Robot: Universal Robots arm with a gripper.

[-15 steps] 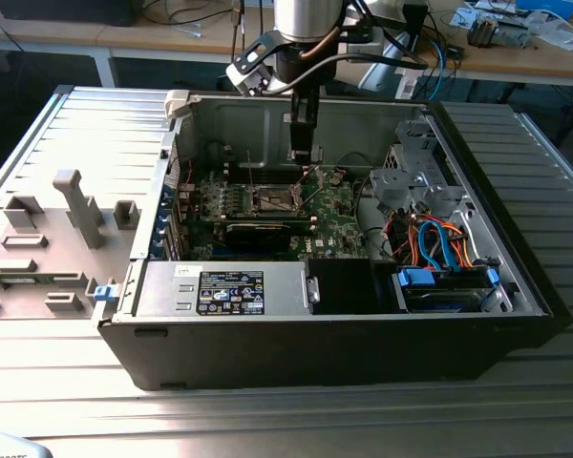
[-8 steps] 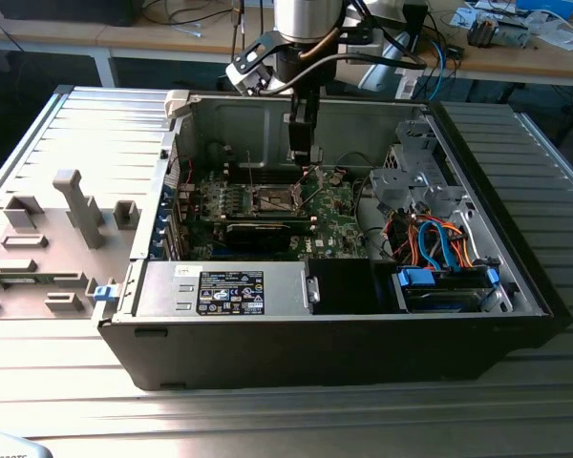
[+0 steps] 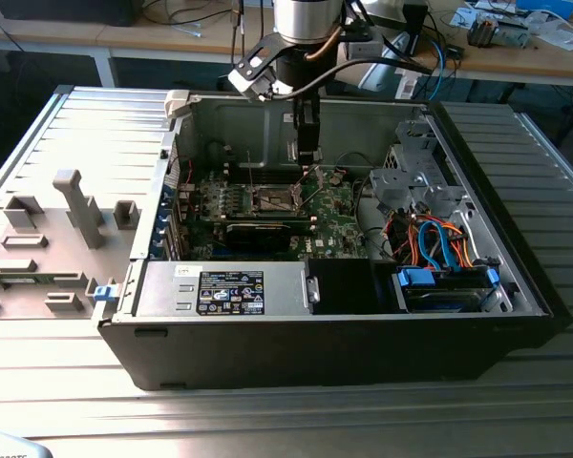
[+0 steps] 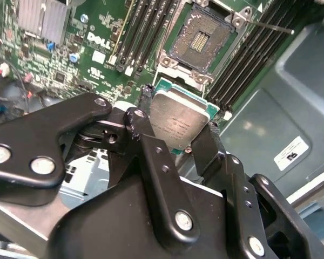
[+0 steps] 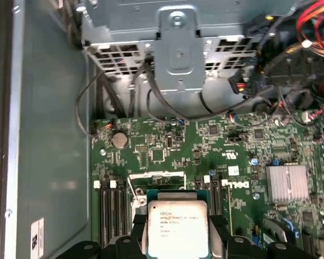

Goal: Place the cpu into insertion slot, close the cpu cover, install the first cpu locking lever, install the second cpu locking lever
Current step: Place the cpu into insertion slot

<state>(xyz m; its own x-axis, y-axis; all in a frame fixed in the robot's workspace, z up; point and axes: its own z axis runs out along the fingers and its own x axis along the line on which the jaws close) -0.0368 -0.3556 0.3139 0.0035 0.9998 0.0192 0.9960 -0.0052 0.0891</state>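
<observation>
Silvery flat square cpu (image 4: 179, 120) pinched in the black gripper (image 4: 174, 129); dark metal-rimmed insertion slot (image 4: 200, 39) bare on green motherboard (image 4: 83, 67).

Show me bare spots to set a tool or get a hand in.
Free: ribbed table in front of the case; bare grey panel beside the memory slots. Crowded: around the insertion slot, where the gripper holds the cpu; cables by the drive cage.
</observation>
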